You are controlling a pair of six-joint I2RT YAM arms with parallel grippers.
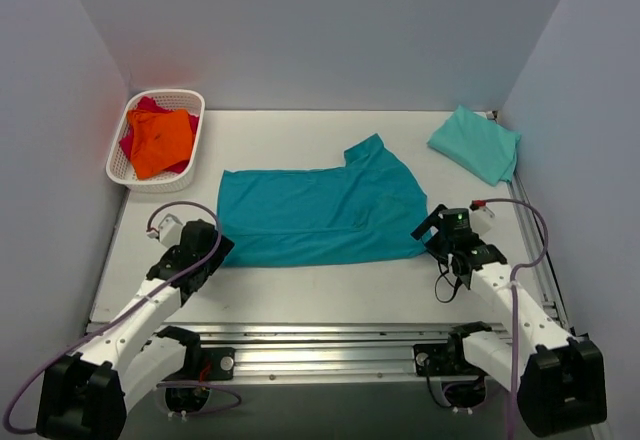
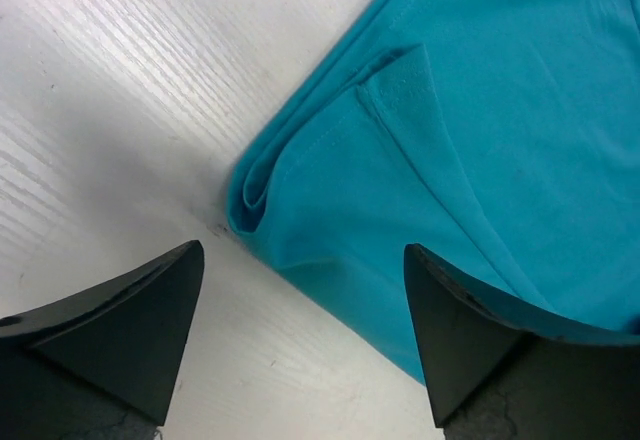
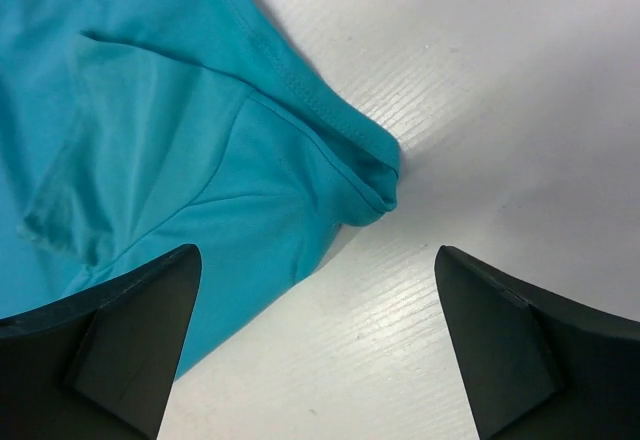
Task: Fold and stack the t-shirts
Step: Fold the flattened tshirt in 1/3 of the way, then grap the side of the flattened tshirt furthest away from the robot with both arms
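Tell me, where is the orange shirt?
In the top view, the orange t-shirt lies in the white basket at the far left corner of the table, on top of a magenta-red shirt.

Four t-shirts: teal (image 1: 320, 218), mint (image 1: 475, 145), orange (image 1: 160, 142), magenta (image 1: 147, 106). One basket (image 1: 198, 120).

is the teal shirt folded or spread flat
Partly folded: the teal shirt lies in a wide band, doubled layers showing at both corners, one sleeve sticking out.
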